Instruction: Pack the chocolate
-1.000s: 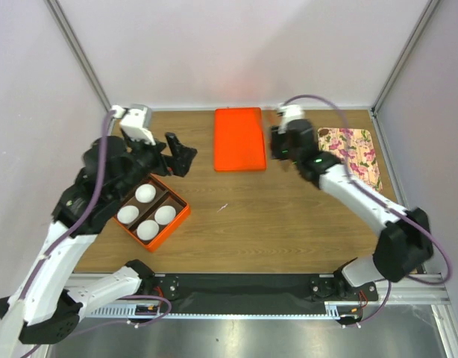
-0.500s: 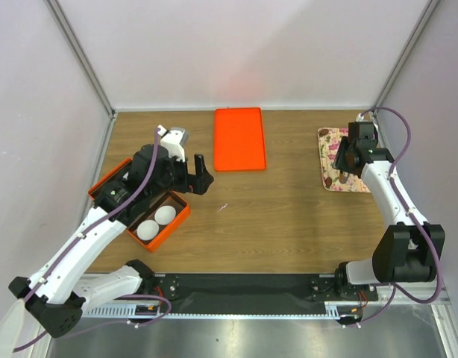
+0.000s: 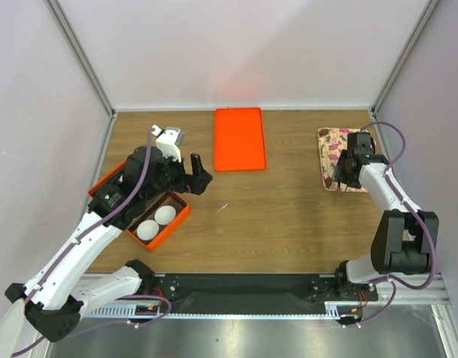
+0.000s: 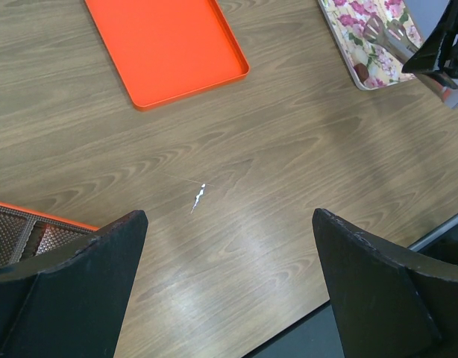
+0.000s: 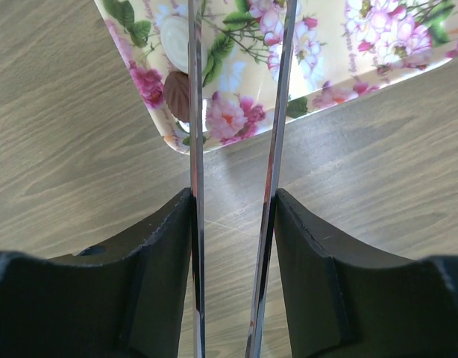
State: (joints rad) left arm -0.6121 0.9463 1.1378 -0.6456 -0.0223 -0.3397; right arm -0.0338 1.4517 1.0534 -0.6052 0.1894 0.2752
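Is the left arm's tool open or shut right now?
Open: the left tool has its two black fingers far apart in its wrist view, with only bare table between them.

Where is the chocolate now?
In the right wrist view, a pale chocolate and a dark chocolate lie side by side on the floral plate, near its corner, beside one blade of the tongs. The plate sits far right on the table.

table [image 4: 289, 171]: matt wood | tray [image 4: 165, 45]: smooth plastic | tongs [image 5: 196, 149]: shiny metal | plate [image 5: 341, 52]: glossy | right pincer [image 5: 233, 201]: matt black
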